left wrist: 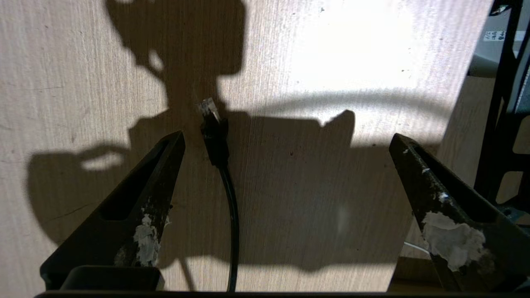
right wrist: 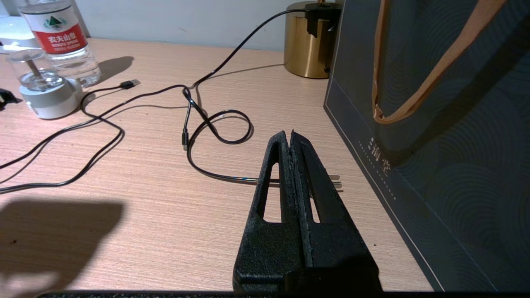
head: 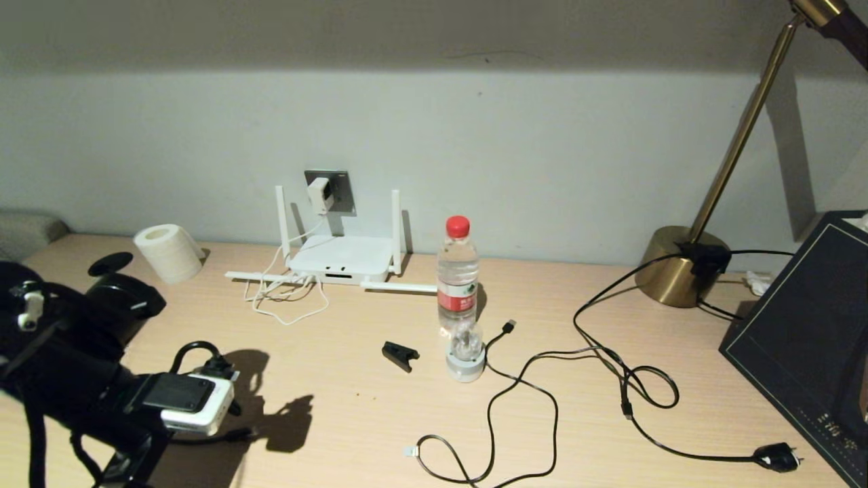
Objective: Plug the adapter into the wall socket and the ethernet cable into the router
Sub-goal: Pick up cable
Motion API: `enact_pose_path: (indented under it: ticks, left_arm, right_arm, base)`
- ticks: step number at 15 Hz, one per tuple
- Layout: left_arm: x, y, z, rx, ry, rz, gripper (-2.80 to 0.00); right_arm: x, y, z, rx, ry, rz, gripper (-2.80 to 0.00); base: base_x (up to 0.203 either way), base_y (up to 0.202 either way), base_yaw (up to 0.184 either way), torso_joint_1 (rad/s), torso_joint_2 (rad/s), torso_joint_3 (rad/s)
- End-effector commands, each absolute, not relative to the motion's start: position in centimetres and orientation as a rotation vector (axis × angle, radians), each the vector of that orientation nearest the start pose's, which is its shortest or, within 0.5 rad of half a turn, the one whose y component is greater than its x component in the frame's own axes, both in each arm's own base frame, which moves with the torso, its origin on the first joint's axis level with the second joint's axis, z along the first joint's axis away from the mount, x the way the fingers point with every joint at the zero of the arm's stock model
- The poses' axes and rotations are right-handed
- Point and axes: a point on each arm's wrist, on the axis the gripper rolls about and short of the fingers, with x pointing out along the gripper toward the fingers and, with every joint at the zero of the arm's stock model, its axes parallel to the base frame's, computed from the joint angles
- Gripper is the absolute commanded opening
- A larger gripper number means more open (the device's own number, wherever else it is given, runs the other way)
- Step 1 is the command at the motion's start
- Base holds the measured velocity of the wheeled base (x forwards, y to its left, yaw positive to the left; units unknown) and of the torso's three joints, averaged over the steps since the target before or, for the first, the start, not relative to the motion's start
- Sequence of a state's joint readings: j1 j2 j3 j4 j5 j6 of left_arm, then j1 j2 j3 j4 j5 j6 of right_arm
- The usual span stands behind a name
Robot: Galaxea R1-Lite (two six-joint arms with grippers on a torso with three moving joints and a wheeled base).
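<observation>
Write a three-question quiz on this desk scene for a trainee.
1. True or false: the adapter sits in the wall socket.
2. Which gripper hangs open above the ethernet cable? A) left gripper B) right gripper
3. Fill in: the water bottle stands to the router's ____ in the head view.

Key: 1 true; 2 A, fingers spread either side of the connector, which lies on the desk; the right gripper is shut beside the dark bag; 3 right.
</observation>
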State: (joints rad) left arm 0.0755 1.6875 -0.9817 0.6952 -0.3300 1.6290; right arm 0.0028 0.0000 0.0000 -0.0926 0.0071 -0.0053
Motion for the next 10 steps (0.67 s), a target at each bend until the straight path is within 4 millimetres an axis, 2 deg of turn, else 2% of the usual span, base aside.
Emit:
enact_pose_path:
  ticks: [1, 4, 10]
  left_arm:
    - [24.0, 1.1, 13.1, 1.043, 0.864, -1.242, 0.00]
    - [24.9, 1.7, 12.3, 1.038, 0.865, -1.219, 0.00]
    - [25.6, 2.3, 11.4, 1.025, 0.880, -1.208, 0.00]
  right_arm:
    - [-2.0, 0.0, 7.5, -0.006, -0.057, 0.011, -2.80]
    - [-2.0, 0.0, 7.5, -0.006, -0.057, 0.011, -2.80]
    - [-2.0, 0.0, 7.5, -0.006, -0.057, 0.011, -2.80]
  base:
    - [0.000, 0.000, 0.000, 0.000, 0.00, 0.000]
    - [0.000, 0.000, 0.000, 0.000, 0.00, 0.000]
    - [0.000, 0.000, 0.000, 0.000, 0.00, 0.000]
